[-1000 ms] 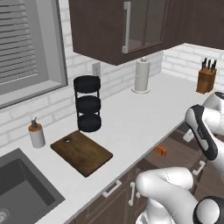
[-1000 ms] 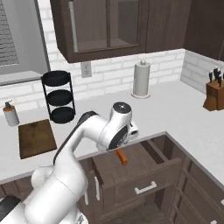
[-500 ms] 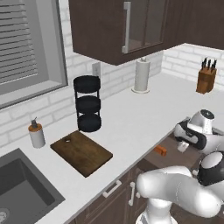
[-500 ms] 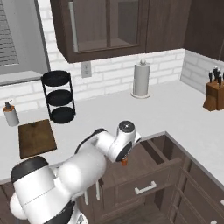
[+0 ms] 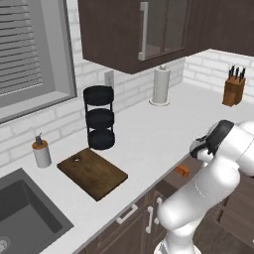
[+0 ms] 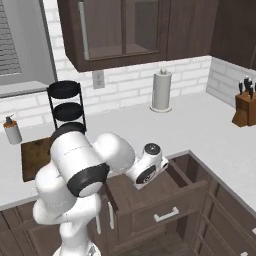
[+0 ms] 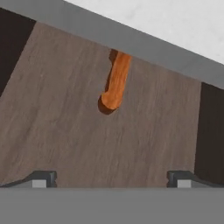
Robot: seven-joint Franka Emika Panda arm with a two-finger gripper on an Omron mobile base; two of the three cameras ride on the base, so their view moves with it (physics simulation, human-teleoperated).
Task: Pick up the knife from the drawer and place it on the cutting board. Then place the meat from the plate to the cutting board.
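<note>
Jaws spread wide above the knife (image 7: 116, 81) in the drawer (image 6: 150, 200). Best to straddle its orange handle (blade hidden under the worktop (image 5: 149, 134) edge).

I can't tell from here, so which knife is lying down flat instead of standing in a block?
The orange-handled knife lying in the open drawer. The black-handled knives stand upright in the wooden block on the counter.

- A white bench (image 5: 149, 134) runs along the wall and turns a corner to the right.
- The wall behind is white brick (image 6: 125, 85), with an outlet (image 6: 97, 78) set in it.
- Dark brown wall cabinets (image 5: 149, 30) with glass doors hang above.
- A window with grey blinds (image 5: 30, 49) sits at the left.
- A dark grey sink (image 5: 25, 223) is sunk into the bench.
- Dark brown base cabinets (image 6: 225, 210) with silver handles stand below.
</note>
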